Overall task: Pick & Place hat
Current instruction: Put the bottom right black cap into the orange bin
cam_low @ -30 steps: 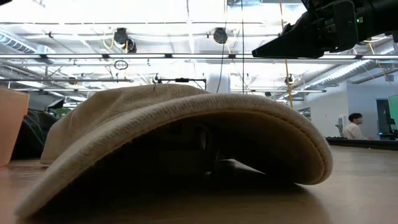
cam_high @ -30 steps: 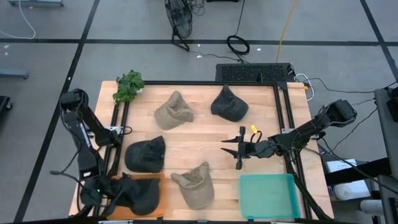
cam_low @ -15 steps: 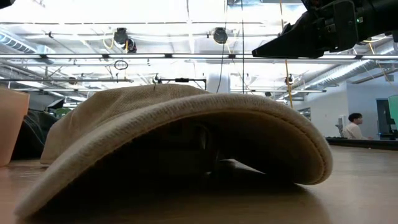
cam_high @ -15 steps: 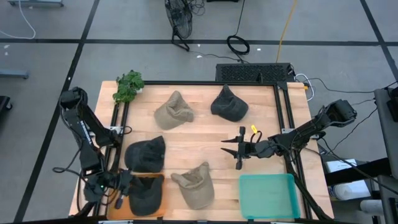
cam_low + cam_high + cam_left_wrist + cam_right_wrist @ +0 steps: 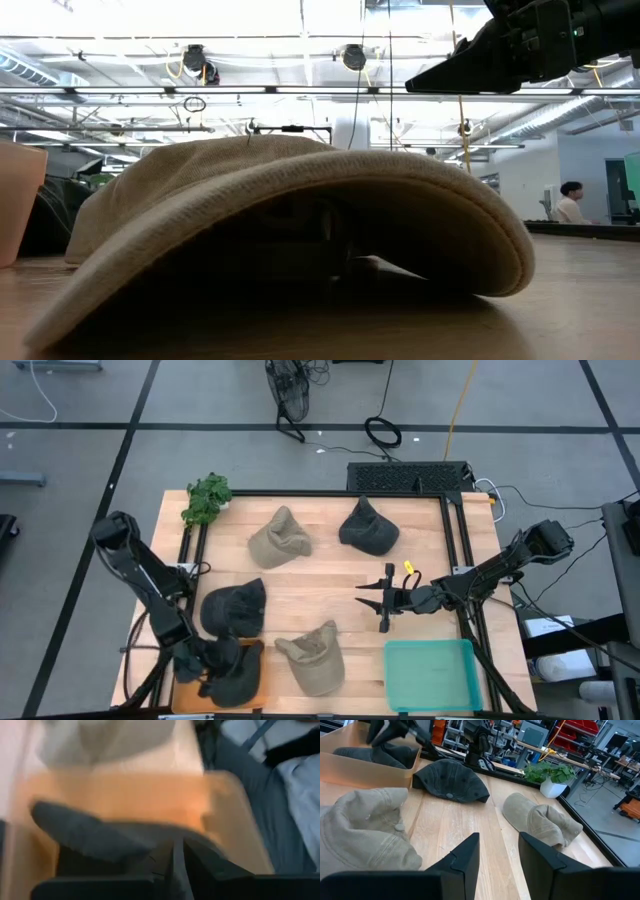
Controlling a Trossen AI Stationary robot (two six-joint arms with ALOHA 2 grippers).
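A dark grey hat (image 5: 238, 670) lies in the orange tray (image 5: 255, 700) at the table's near left corner; it also shows in the left wrist view (image 5: 95, 837). My left gripper (image 5: 205, 665) is at the hat's left side, and its fingers look shut (image 5: 177, 865); that view is blurred. My right gripper (image 5: 385, 600) hangs open and empty over the table's middle right, fingers apart in the right wrist view (image 5: 497, 855). My left gripper looks shut on the dark grey hat's left edge (image 5: 160, 847), its fingers coming slanted down from the table's left. The blur and the fingers themselves hide the place of contact. The hat rests on the orange tray's floor.
On the wood lie two tan hats (image 5: 282, 538) (image 5: 315, 657) and two more dark hats (image 5: 368, 528) (image 5: 235, 608). A teal tray (image 5: 430, 675) stands near right, a small plant (image 5: 207, 498) far left. The near tan hat (image 5: 280, 230) fills the low view.
My left gripper has gone toward the table's right edge, over the orange tray, and the dark grey hat has gone with it, ending more bunched up toward the tray's right side.
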